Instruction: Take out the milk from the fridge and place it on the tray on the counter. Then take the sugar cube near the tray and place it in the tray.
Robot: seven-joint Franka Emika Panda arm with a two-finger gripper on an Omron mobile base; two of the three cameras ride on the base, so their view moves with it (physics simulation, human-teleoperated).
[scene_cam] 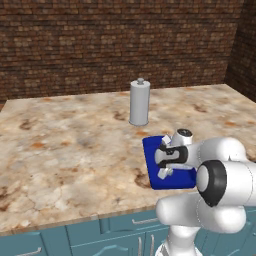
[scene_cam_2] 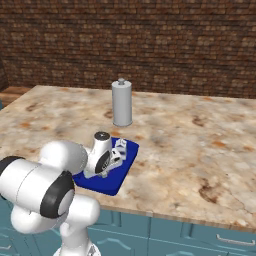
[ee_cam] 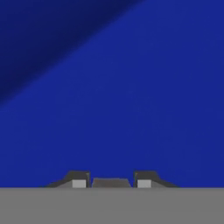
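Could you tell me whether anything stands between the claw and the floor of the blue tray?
Nothing visible does. In the hand view, the claw points straight at the bare blue floor of the tray, close in front of it. The grey canister stands upright on the counter beyond the tray, out of the way.

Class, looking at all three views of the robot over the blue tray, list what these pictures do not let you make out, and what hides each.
- Sugar cube: hand view shows something pale between the gripper fingertips, too little to identify.
- Tray: part of it is hidden by the arm in both base views.
- Milk: mostly covered by the hand; whether upright, unclear.
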